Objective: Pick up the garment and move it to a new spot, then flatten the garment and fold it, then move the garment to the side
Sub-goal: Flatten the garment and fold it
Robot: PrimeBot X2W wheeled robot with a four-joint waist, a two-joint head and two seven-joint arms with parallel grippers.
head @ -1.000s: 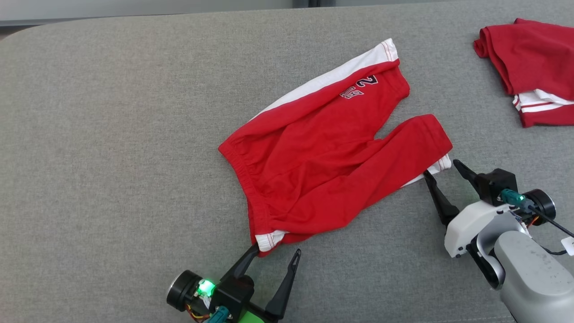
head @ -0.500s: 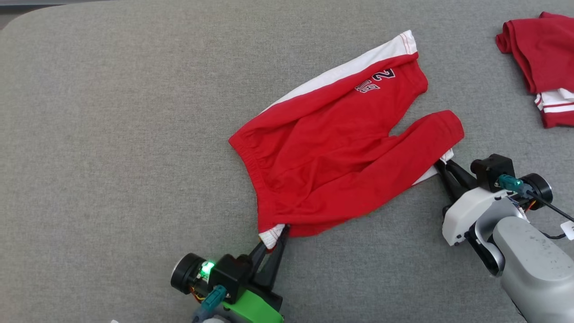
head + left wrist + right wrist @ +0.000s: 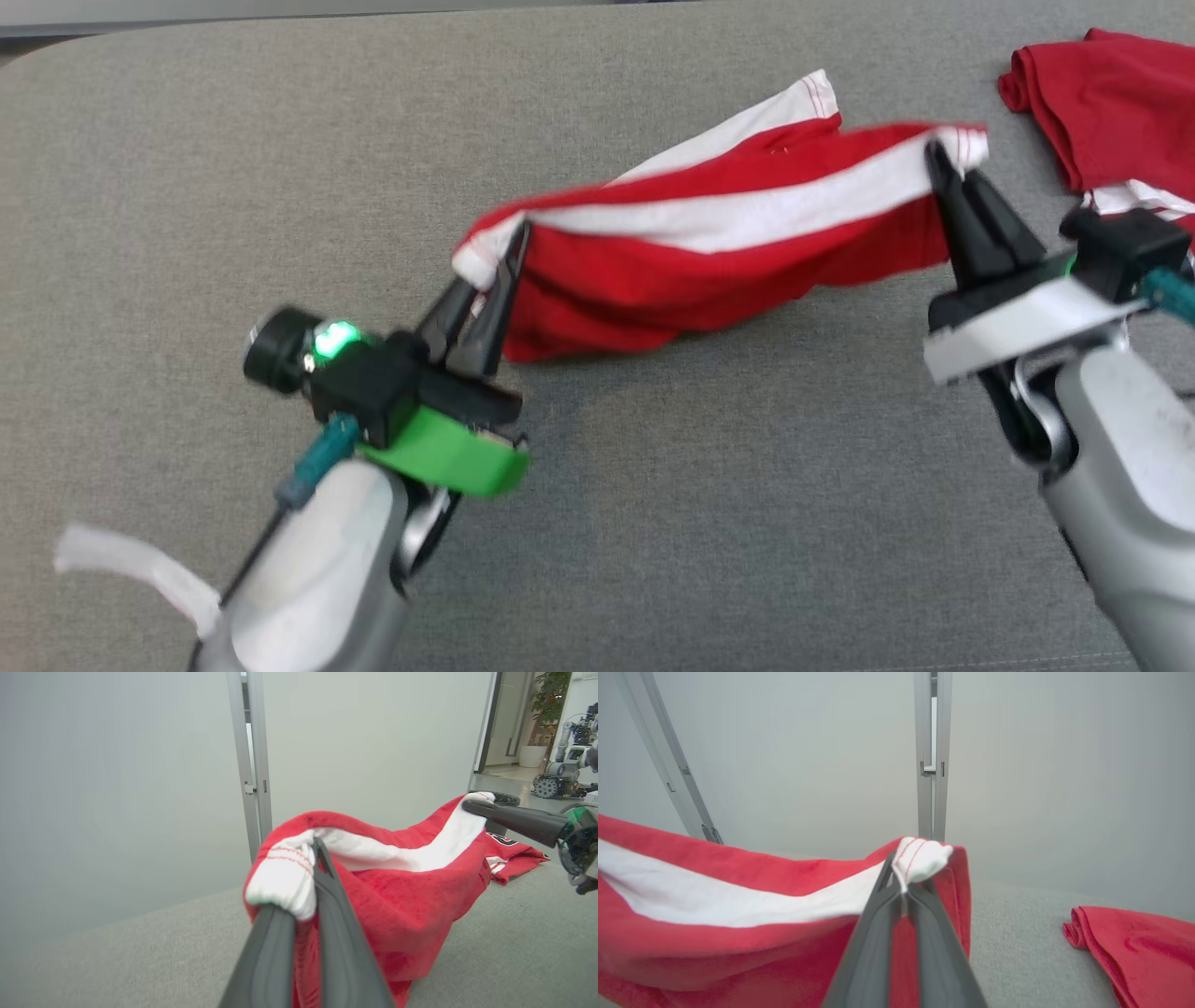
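Garment [image 3: 700, 271]: red shorts with a broad white side stripe, held up and stretched between our two grippers over a grey padded surface [image 3: 187, 187]. We see our left gripper [image 3: 512, 245] at the left-hand end, its fingers pressed together on a white ribbed corner of the cloth. Our right gripper [image 3: 948, 168] is at the other end, toward the far right, and its fingers likewise pinch a white cuff with red stitching. The white stripe runs nearly straight from one gripper to the other. Red cloth sags below it in loose folds, and the lowest folds appear to touch the surface. A second leg with a white cuff trails toward the far edge. In the head view both arms are slightly blurred. A folded red cloth [image 3: 1102, 103] lies at the far right corner, apart from the shorts. In the wrist views we see a pale wall [image 3: 1064, 765] with a metal post [image 3: 922, 742] behind the surface. In the left wrist view another robot [image 3: 563, 765] stands far off through a doorway.
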